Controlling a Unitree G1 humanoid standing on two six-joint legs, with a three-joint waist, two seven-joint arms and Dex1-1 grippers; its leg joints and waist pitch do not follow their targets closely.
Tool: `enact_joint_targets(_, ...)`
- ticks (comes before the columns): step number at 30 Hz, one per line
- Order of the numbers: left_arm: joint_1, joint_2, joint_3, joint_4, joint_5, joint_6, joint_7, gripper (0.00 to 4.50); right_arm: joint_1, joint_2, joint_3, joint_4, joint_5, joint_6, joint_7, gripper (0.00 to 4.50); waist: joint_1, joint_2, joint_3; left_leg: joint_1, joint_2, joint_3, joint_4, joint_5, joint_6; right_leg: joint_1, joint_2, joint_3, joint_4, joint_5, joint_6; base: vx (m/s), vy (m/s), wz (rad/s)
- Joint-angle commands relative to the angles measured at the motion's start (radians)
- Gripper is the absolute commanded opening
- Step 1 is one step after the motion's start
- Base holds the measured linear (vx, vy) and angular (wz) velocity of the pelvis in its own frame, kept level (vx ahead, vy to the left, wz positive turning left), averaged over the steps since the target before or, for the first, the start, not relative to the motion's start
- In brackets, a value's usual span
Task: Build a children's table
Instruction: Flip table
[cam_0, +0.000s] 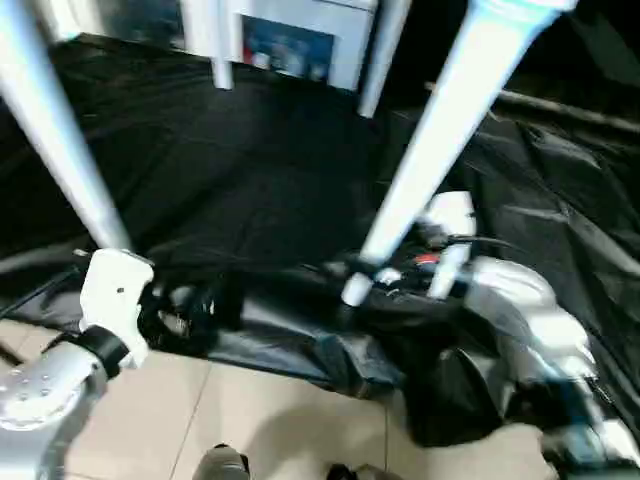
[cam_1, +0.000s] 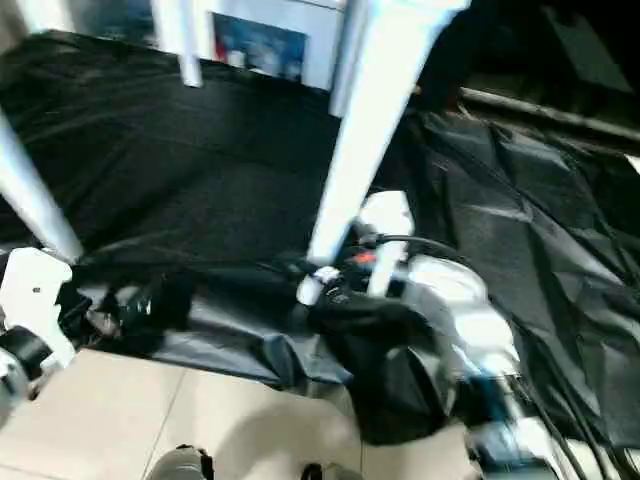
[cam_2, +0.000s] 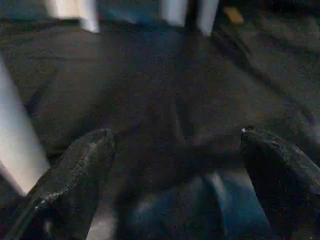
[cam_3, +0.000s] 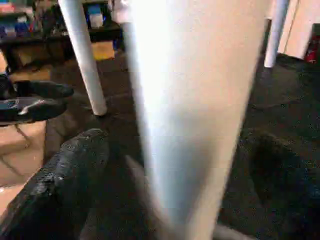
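Table legs (cam_0: 450, 140), white, tapered, standing upright

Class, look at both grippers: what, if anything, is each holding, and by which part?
The left gripper is open, holding nothing. A white table leg stands between the right gripper's fingers; contact cannot be told.

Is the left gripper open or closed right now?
Open. In the left wrist view, the left gripper has its two black fingers spread wide apart, with bare black sheet between them and nothing held.

Rounded silver forearm shells (cam_0: 530, 320) are being shown, joined to white wrist housings (cam_0: 115, 290) by black collars, with black cables and textured black rubbery fingers (cam_2: 75, 175).
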Motion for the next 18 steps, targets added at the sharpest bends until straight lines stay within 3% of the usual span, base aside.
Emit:
enact_joint_targets(1, 0.018, -0.03, -0.02, -0.028, 0.004, -0.029, 0.047, 4.44, 0.044, -0.02, -0.044, -0.095, 0.027, 0.023, -0.031, 4.5, 0.002, 0.03, -0.074, 0.024, 0.045, -0.024, -0.087, -0.357, -0.034, 0.033, -0.077, 0.044, -0.083, -0.313, -0.127, 0.0, 0.0, 0.0)
enact_joint_targets(2, 0.039, -0.057, -0.039, -0.033, 0.032, -0.062, 0.081, 4.44, 0.094, -0.013, -0.073, -0.158, 0.04, 0.023, -0.068, 4.5, 0.004, 0.036, -0.074, 0.026, 0.046, -0.026, -0.087, -0.371, -0.036, 0.031, -0.077, 0.044, -0.084, -0.331, -0.122, 0.0, 0.0, 0.0)
enact_joint_targets(3, 0.043, -0.061, -0.042, -0.034, 0.036, -0.067, 0.086, 4.44, 0.104, -0.011, -0.078, -0.171, 0.043, 0.025, -0.077, 4.5, 0.005, 0.03, -0.073, 0.025, 0.047, -0.026, -0.087, -0.384, -0.033, 0.03, -0.08, 0.046, -0.092, -0.367, -0.102, 0.0, 0.0, 0.0)
enact_joint_targets(5, 0.074, -0.093, -0.054, -0.046, 0.058, -0.1, 0.126, 4.44, 0.186, 0.016, -0.111, -0.262, 0.012, 0.004, -0.167, 4.5, 0.005, 0.033, -0.072, 0.028, 0.043, -0.028, -0.088, -0.413, -0.033, 0.026, -0.08, 0.045, -0.102, -0.455, -0.072, 0.0, 0.0, 0.0)
enact_joint_targets(6, 0.074, -0.093, -0.054, -0.046, 0.058, -0.1, 0.126, 4.44, 0.186, 0.016, -0.111, -0.262, 0.012, 0.004, -0.167, 4.5, 0.005, 0.035, -0.072, 0.029, 0.042, -0.028, -0.087, -0.422, -0.034, 0.025, -0.081, 0.045, -0.105, -0.489, -0.062, 0.0, 0.0, 0.0)
enact_joint_targets(7, 0.089, -0.132, -0.054, -0.058, 0.072, -0.116, 0.163, 4.44, 0.244, 0.08, -0.161, -0.31, -0.066, -0.04, -0.307, 4.5, 0.0, 0.037, -0.071, 0.025, 0.042, -0.029, -0.087, -0.429, -0.047, 0.019, -0.084, 0.045, -0.12, -0.569, -0.029, 0.0, 0.0, 0.0)
enact_joint_targets(8, 0.094, -0.15, -0.052, -0.06, 0.083, -0.135, 0.18, 4.44, 0.263, 0.11, -0.188, -0.324, -0.097, -0.046, -0.374, 4.5, 0.002, 0.041, -0.075, 0.028, 0.038, -0.031, -0.084, -0.437, -0.049, 0.018, -0.085, 0.041, -0.118, -0.586, -0.026, 0.0, 0.0, 0.0)
enact_joint_targets(9, 0.104, -0.171, -0.06, -0.053, 0.128, -0.198, 0.213, 4.44, 0.291, 0.137, -0.211, -0.346, -0.139, -0.055, -0.45, 4.5, -0.002, 0.047, -0.071, 0.03, 0.037, -0.035, -0.086, -0.457, -0.053, 0.013, -0.082, 0.038, -0.129, -0.629, -0.006, 0.0, 0.0, 0.0)
enact_joint_targets(10, 0.115, -0.183, -0.07, -0.037, 0.167, -0.24, 0.242, 4.44, 0.317, 0.154, -0.215, -0.361, -0.198, -0.067, -0.512, 4.5, -0.007, 0.053, -0.071, 0.034, 0.035, -0.037, -0.084, -0.488, -0.06, 0.009, -0.08, 0.034, -0.134, -0.66, 0.012, 0.0, 0.0, 0.0)
enact_joint_targets(12, 0.123, -0.186, -0.079, -0.023, 0.187, -0.25, 0.258, 4.44, 0.333, 0.164, -0.208, -0.373, -0.232, -0.07, -0.545, 4.5, -0.013, 0.047, -0.07, 0.035, 0.031, -0.039, -0.082, -0.518, -0.063, 0.011, -0.075, 0.026, -0.142, -0.702, 0.035, 0.0, 0.0, 0.0)
enact_joint_targets(13, 0.132, -0.189, -0.091, -0.008, 0.206, -0.258, 0.274, 4.44, 0.35, 0.176, -0.198, -0.391, -0.242, -0.061, -0.571, 4.5, -0.023, 0.058, -0.07, 0.046, 0.024, -0.043, -0.077, -0.563, -0.06, 0.008, -0.073, 0.01, -0.159, -0.753, 0.054, 0.0, 0.0, 0.0)
enact_joint_targets(14, 0.136, -0.19, -0.099, 0.001, 0.224, -0.274, 0.287, 4.44, 0.363, 0.178, -0.183, -0.402, -0.269, -0.049, -0.591, 4.5, -0.028, 0.063, -0.069, 0.049, 0.026, -0.048, -0.079, -0.581, -0.059, 0.012, -0.072, 0.001, -0.163, -0.747, 0.051, 0.0, 0.0, 0.0)
enact_joint_targets(16, 0.137, -0.181, -0.121, 0.021, 0.272, -0.286, 0.318, 4.44, 0.394, 0.181, -0.149, -0.428, -0.293, -0.028, -0.624, 4.5, -0.053, 0.079, -0.061, 0.038, 0.042, -0.07, -0.11, -0.695, -0.063, 0.045, -0.059, -0.036, -0.161, -0.678, 0.044, 0.0, 0.0, 0.0)
enact_joint_targets(17, 0.135, -0.176, -0.126, 0.029, 0.285, -0.283, 0.326, 4.44, 0.405, 0.186, -0.137, -0.436, -0.3, -0.026, -0.632, 4.5, -0.055, 0.083, -0.061, 0.035, 0.051, -0.075, -0.123, -0.744, -0.063, 0.056, -0.056, -0.04, -0.148, -0.646, 0.034, 0.0, 0.0, 0.0)
enact_joint_targets(18, 0.133, -0.173, -0.129, 0.035, 0.293, -0.279, 0.33, 4.44, 0.412, 0.19, -0.131, -0.441, -0.301, -0.026, -0.635, 4.5, -0.056, 0.085, -0.061, 0.023, 0.06, -0.08, -0.136, -0.778, -0.064, 0.071, -0.056, -0.035, -0.12, -0.602, 0.023, 0.0, 0.0, 0.0)
